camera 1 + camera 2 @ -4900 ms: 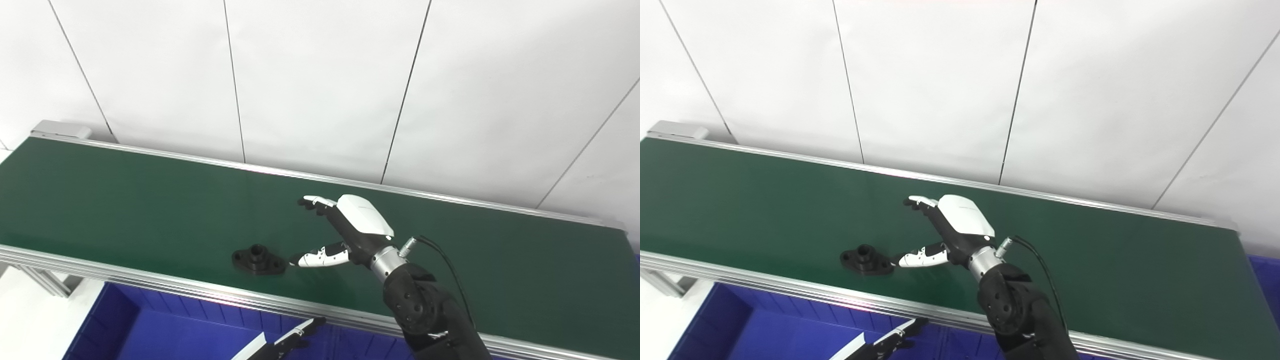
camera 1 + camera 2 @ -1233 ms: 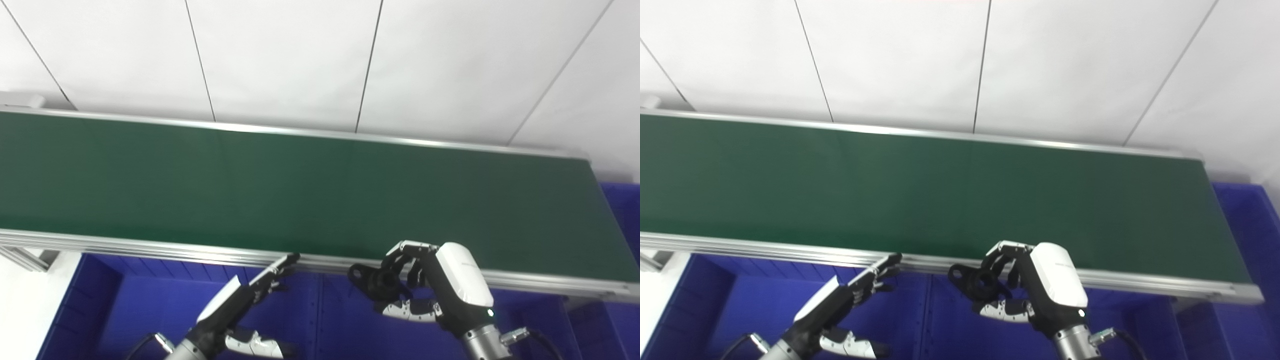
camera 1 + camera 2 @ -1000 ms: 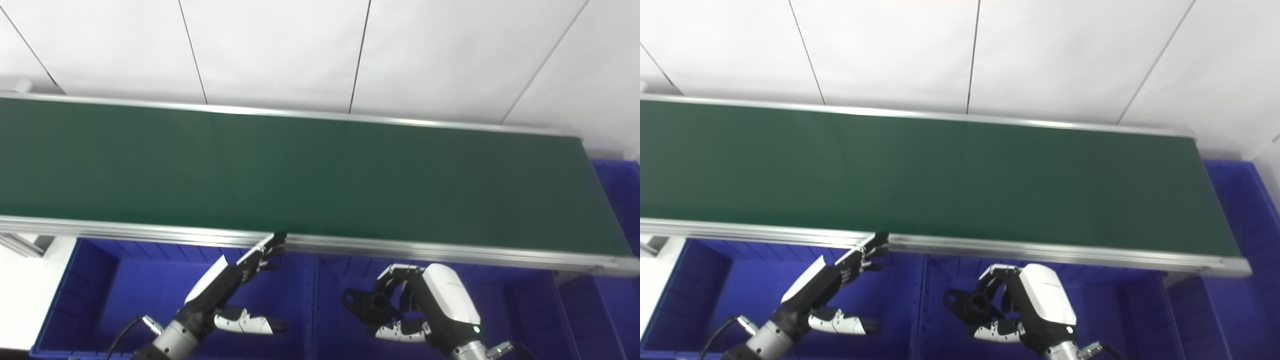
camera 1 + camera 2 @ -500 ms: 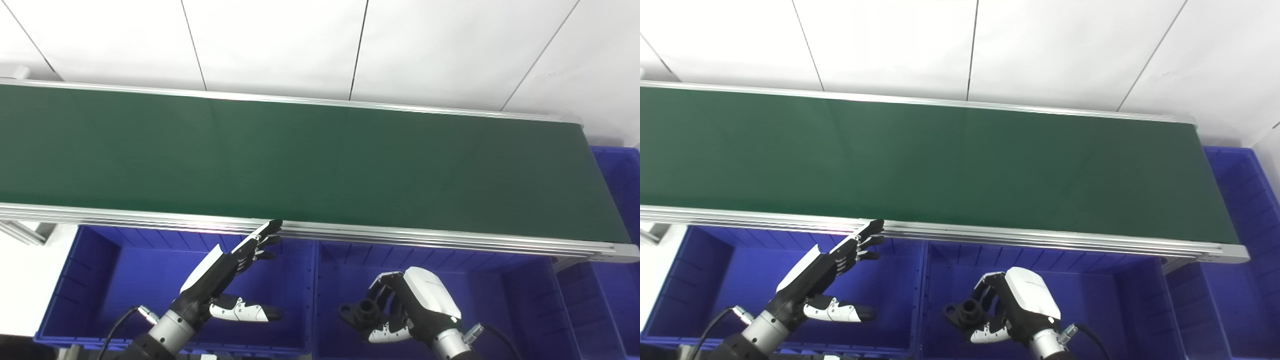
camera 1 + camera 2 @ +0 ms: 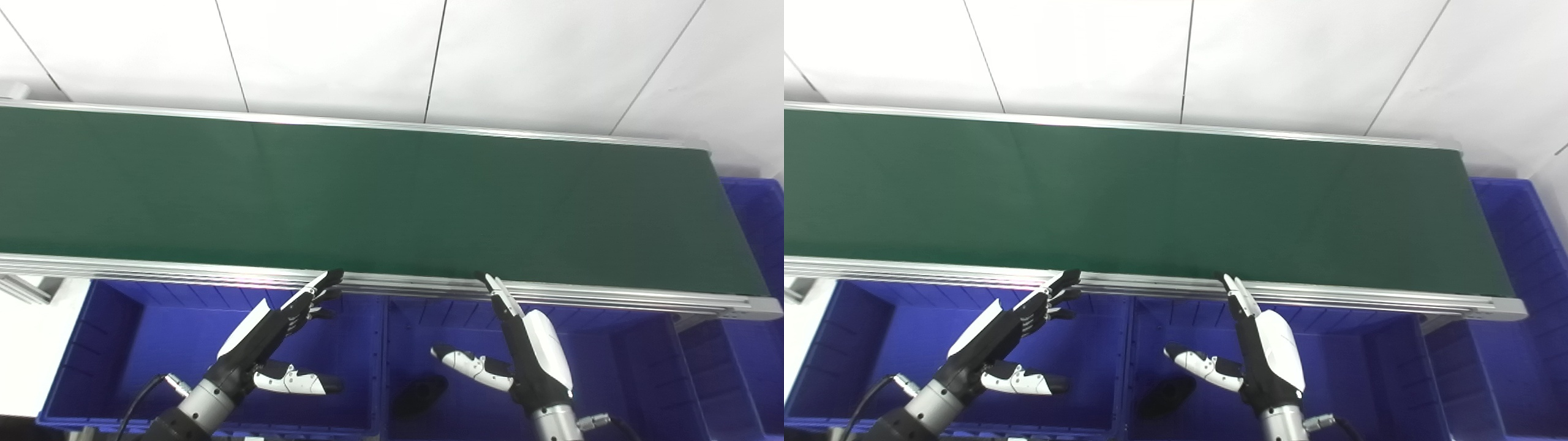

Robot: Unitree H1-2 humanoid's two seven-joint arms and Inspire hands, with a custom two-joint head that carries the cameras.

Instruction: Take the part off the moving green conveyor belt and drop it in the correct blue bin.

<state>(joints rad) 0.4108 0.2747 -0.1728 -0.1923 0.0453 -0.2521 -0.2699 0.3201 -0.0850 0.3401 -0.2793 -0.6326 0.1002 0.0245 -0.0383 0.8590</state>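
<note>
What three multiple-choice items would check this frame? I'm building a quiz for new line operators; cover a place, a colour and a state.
1. Where is the black part?
A. On the belt
B. In the middle blue bin
C. In the left hand

2. What colour is the conveyor belt?
A. Green
B. Grey
C. Red

3. How is the right hand?
A. Shut on the part
B. Shut on nothing
C. Open

Answers: 1 B, the part lies on the floor of the middle blue bin, below the right hand. 2 A, the surface is dark green. 3 C, its fingers are spread and it holds nothing.
</note>
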